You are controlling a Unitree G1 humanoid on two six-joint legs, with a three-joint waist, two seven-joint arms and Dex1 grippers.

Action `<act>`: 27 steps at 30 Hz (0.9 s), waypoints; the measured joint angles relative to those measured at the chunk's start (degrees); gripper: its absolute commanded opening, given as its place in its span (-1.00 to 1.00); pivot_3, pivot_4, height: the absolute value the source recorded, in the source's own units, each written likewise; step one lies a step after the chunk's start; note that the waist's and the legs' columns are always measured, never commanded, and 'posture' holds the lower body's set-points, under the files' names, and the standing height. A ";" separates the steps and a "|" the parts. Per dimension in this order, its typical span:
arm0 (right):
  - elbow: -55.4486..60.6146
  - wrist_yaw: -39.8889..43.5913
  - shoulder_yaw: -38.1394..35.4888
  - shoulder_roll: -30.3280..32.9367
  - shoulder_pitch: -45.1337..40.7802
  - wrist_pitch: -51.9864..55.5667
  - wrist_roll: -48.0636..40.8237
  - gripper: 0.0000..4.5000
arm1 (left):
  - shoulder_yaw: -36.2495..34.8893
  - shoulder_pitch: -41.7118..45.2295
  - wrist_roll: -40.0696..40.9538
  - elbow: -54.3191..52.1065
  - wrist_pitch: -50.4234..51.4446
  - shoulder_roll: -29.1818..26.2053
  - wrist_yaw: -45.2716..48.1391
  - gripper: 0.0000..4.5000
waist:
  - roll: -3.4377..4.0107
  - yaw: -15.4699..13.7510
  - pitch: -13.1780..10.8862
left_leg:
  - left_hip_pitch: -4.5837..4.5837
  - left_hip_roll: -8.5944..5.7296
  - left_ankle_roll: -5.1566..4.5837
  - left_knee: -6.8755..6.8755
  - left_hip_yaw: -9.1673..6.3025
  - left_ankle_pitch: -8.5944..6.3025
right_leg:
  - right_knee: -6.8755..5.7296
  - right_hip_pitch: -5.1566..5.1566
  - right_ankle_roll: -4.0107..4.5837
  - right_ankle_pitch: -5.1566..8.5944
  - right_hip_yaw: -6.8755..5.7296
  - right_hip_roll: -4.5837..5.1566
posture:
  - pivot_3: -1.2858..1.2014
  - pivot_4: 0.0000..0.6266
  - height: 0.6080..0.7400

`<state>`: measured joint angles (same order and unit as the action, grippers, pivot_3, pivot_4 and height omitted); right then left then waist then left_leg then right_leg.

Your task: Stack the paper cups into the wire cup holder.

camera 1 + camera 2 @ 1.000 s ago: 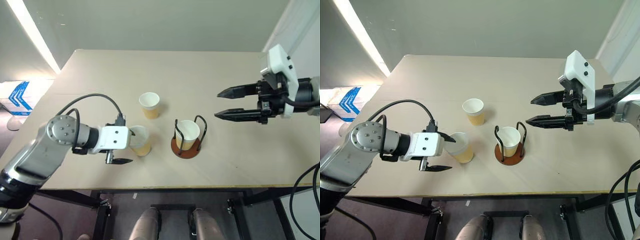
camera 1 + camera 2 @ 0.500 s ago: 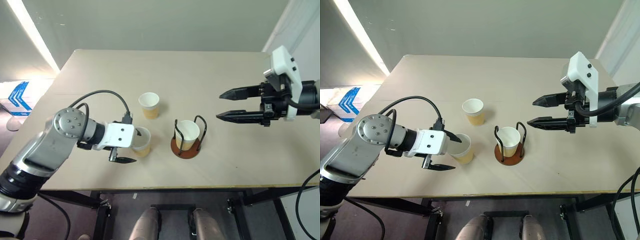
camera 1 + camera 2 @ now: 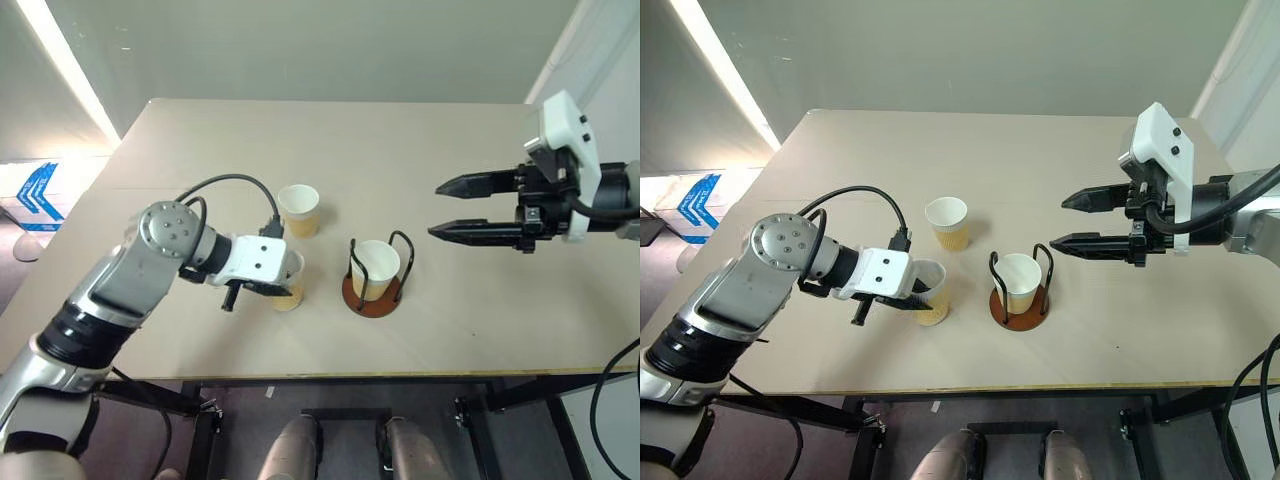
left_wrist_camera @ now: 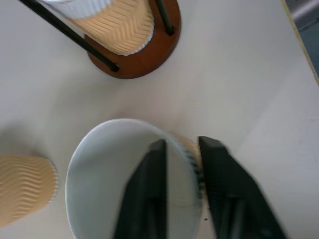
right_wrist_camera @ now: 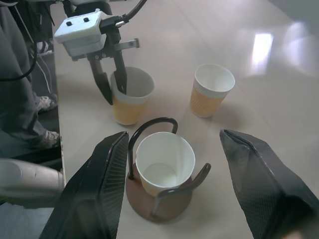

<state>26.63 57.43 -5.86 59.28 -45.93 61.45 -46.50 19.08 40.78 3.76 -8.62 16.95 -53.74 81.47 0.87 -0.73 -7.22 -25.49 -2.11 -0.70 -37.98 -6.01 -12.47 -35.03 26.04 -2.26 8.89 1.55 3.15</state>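
- Left end effector (image 4: 182,172) closing on wall of paper cup (image 4: 99,189), standing on surface (image 3: 420,150) beside wire cup holder (image 3: 375,290).
- Right end effector (image 3: 455,208) apart, empty, above surface.

Three tan paper cups stand upright on the table, white inside. One (image 3: 377,268) sits in the wire holder (image 3: 372,294), on its reddish-brown disc base; a second (image 3: 288,283) stands just beside it, and the third (image 3: 299,209) stands apart behind.
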 measured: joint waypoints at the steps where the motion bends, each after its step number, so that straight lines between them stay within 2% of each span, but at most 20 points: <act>1: 0.31 -0.06 -0.08 -0.08 0.38 -0.42 -0.09 0.36 | -0.01 0.60 0.34 0.39 0.05 0.32 0.51 -0.97 | 0.00 -0.01 0.00 | -0.02 0.00 -0.01 -0.01 0.00 0.01 | 0.00 0.00 -0.01 -0.01 -0.01 0.00 | 0.03 -0.52 1.00; 12: 3.74 2.04 -0.82 3.31 8.07 -3.90 -1.17 0.36 | -3.68 10.06 10.24 3.54 6.69 1.17 6.80 -0.97 | 0.00 -0.17 0.00 | -0.10 -0.01 -0.12 -0.11 0.07 0.04 | 0.07 -0.03 -0.14 -0.07 0.00 0.04 | 0.03 -0.52 1.00; 16: 5.08 3.28 -4.70 4.10 11.87 -4.96 -2.91 0.36 | -4.26 16.60 12.89 6.98 8.11 2.45 8.44 -0.97 | -0.01 -0.31 0.00 | -0.21 -0.01 -0.16 -0.17 0.06 0.06 | 0.08 0.00 -0.20 -0.06 -0.01 0.04 | 0.03 -0.52 1.00; 23: 7.70 -1.29 -7.08 0.93 16.49 -5.07 -5.36 0.36 | -3.27 24.49 18.37 13.60 7.93 3.98 8.68 -0.97 | -0.01 -0.27 0.00 | -0.24 -0.02 -0.21 -0.20 0.11 0.08 | 0.12 0.00 -0.51 -0.14 0.02 0.05 | 0.03 -0.52 1.00; 27: 10.19 -4.80 -9.54 -0.25 20.12 -5.07 -7.08 0.36 | 0.52 29.00 20.90 17.75 6.27 7.93 8.72 -0.97 | -0.01 -0.72 0.00 | -0.38 -0.05 -0.33 -0.27 0.09 0.15 | 0.20 -0.03 -0.94 -0.33 0.03 0.09 | 0.03 -0.52 1.00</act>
<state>36.82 52.63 -15.40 59.04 -25.81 56.37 -53.58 19.60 69.78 24.66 9.13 23.22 -45.81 90.19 0.85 -1.45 -7.22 -25.87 -2.16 -1.03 -38.25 -5.92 -12.32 -34.83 26.02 -3.21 8.55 1.58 3.24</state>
